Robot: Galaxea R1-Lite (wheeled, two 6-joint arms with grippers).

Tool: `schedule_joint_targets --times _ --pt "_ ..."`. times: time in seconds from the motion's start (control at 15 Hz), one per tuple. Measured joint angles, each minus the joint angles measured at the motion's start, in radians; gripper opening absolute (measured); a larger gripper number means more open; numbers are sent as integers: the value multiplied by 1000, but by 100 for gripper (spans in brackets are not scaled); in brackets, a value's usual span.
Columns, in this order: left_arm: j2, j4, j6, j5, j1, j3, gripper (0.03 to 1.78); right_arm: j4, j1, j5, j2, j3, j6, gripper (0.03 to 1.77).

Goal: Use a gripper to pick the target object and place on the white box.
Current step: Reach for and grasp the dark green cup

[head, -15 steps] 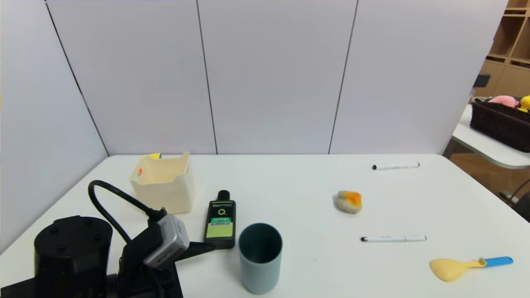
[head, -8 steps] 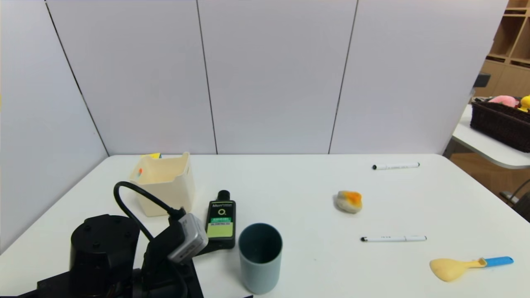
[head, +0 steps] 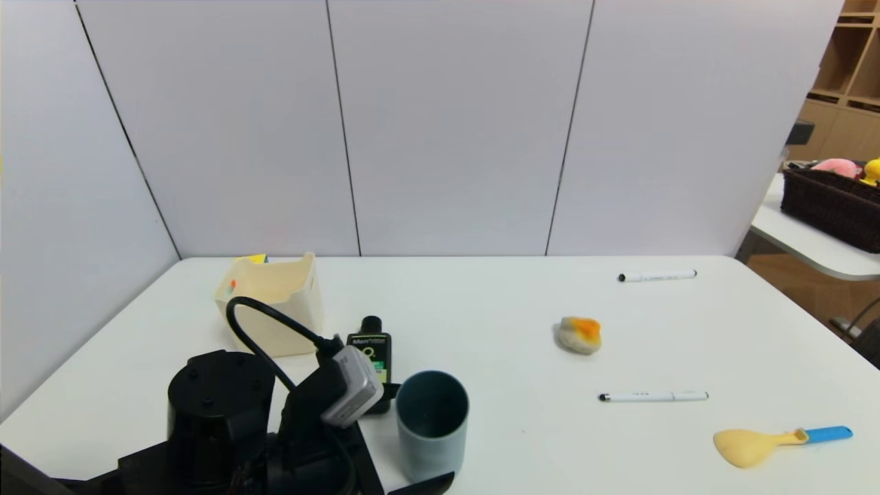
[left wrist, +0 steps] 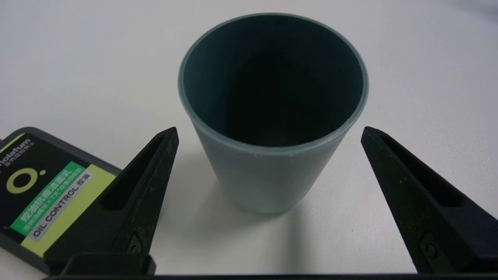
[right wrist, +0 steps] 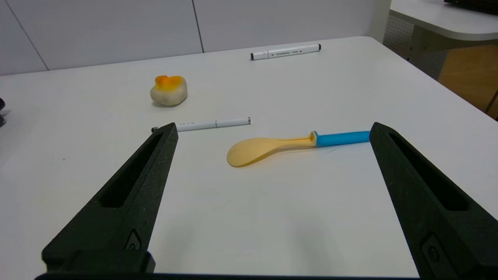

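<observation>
head view, left to right, with the blue-grey cup [head: 432,426] as the landmark: the cream-white box [head: 271,303] stands upright on the white table [head: 481,302], behind and to the left of the cup and well apart from it. the left gripper [head: 405,440] on its bulky black arm comes in from the left of the cup, its silver-grey camera block [head: 352,395] and looped black cable [head: 265,330] just left of the cup's rim. a black bottle with a green label [head: 371,350] lies just behind and left of the cup, partly hidden by the camera block. the cup stands upright on the table, not on the box. to the right of the cup, well apart, sit an orange-and-white lump [head: 579,334], a white pen [head: 652,396], a white marker [head: 656,276] farther back and a yellow spoon with a blue handle [head: 777,440].

left wrist view: the left gripper [left wrist: 268,134] is spread wide, one finger [left wrist: 144,194] on each side of the cup [left wrist: 272,112], neither touching its wall; the bottle [left wrist: 42,186] lies beside one finger.

right wrist view: the right gripper [right wrist: 272,130] is spread open above bare table, far right of the cup, near the spoon [right wrist: 288,144].
</observation>
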Motion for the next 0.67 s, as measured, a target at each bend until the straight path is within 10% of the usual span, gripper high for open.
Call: schedule_joint_targets --times 0.67 --pt "110 -72 -7 22 -23 -40 169 0 0 0 0 0 0 170"
